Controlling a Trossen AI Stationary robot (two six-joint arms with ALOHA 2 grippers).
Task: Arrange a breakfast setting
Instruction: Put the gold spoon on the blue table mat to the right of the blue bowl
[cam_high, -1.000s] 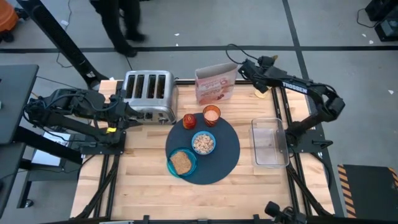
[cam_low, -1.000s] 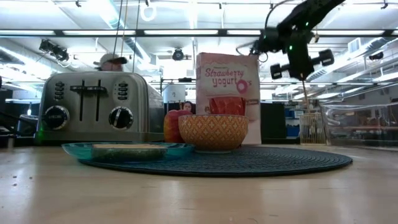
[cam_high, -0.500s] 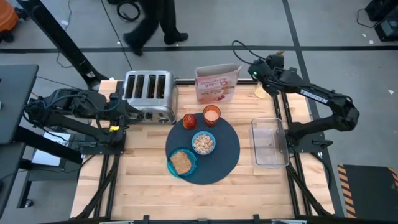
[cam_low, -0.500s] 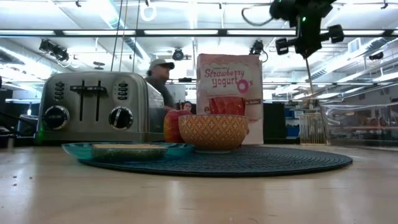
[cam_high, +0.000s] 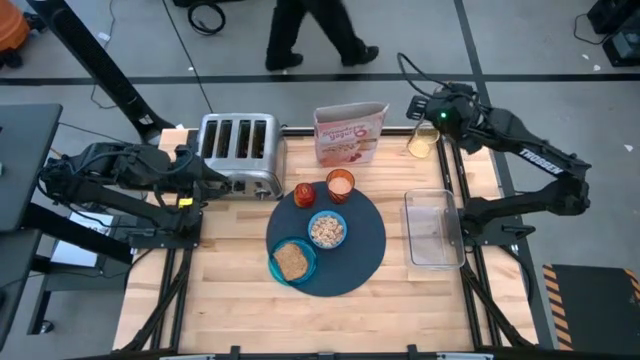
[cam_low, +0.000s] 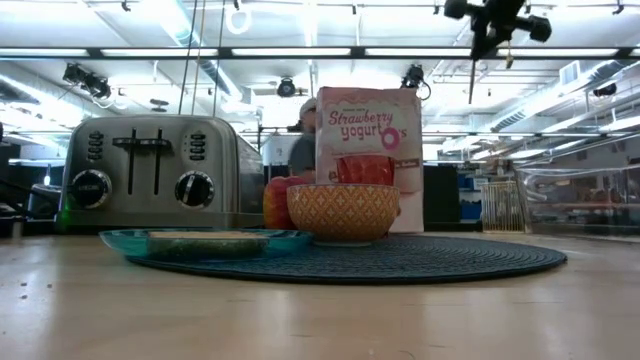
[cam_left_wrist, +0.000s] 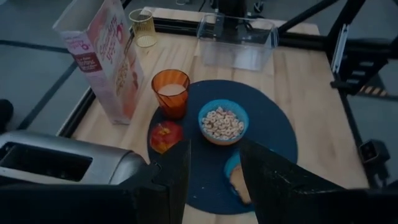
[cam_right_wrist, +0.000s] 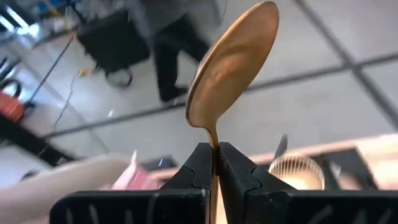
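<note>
- Breakfast setting: a large round dark slate-blue mat (cam_high: 350, 250) is laid on the wooden table (cam_high: 230, 300), near its middle.
- Small blue bowl (cam_high: 327, 230): placed at the mat's centre and filled with ring cereal; in the low view its outside is seen patterned in orange.
- Small teal plate (cam_high: 293, 263): set on the mat's near left edge, with a toast slice (cam_high: 291, 260) lying flat on it.
- Red fruit (cam_high: 304, 194): set on the mat's far left rim, just beside the amber cup (cam_high: 340, 185), which stands upright at the far edge.
- Gold spoon (cam_right_wrist: 233, 68): held off the mat, pinched by its handle with the bowl end projecting beyond the fingertips.
- Right gripper (cam_high: 432, 108): raised above the table's far right corner, over a small clear glass (cam_high: 421, 143); its fingers are pressed tight on the spoon handle.
- Left gripper (cam_left_wrist: 214, 168): held at the table's left edge beside the toaster (cam_high: 238, 152); its fingers are parted about halfway, with nothing between them.
- Cereal box (cam_high: 349, 134): stood upright behind the cup, at the far edge of the table.
- Clear plastic container (cam_high: 433, 228): placed on the table to the right of the mat, apart from it.
- Person (cam_high: 315, 35): seen walking on the floor beyond the table.
</note>
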